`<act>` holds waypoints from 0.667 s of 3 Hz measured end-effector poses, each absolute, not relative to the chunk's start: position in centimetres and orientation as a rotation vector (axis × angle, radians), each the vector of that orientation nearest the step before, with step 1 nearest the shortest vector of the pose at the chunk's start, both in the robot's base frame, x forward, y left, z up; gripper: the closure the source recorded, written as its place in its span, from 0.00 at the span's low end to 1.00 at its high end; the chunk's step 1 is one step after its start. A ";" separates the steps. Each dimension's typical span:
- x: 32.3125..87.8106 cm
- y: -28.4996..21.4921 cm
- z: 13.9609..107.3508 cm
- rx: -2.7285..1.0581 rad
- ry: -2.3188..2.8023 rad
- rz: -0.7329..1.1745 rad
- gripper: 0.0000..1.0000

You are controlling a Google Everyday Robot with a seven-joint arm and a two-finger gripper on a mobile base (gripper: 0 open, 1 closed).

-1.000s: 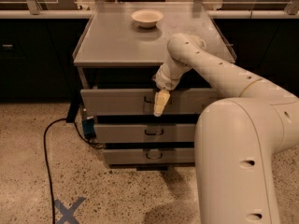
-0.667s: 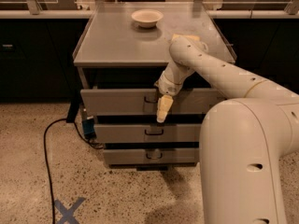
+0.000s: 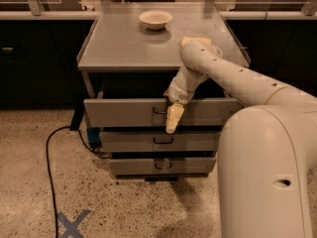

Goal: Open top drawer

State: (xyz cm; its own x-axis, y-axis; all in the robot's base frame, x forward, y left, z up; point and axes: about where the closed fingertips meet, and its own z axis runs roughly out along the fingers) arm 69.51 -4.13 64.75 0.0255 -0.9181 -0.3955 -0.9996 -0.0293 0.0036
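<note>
Cream gripper (image 3: 171, 129), fingers (image 3: 174, 116) wide open, just beside handle (image 3: 159, 110) of partly open grey top drawer (image 3: 121, 113)

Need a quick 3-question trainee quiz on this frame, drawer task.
1. True or false: the bowl sits inside the top drawer.
2. Where is the hand? A) over the bowl B) in front of the top drawer, just right of its handle C) at the bottom drawer
3. How many drawers are there, and what marks the floor at lower left?
Key: 1 false, it is on the cabinet top. 2 B. 3 three; a blue X.
</note>
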 end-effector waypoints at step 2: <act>67.2 -3.4 65.5 -2.084 1.825 0.364 0.00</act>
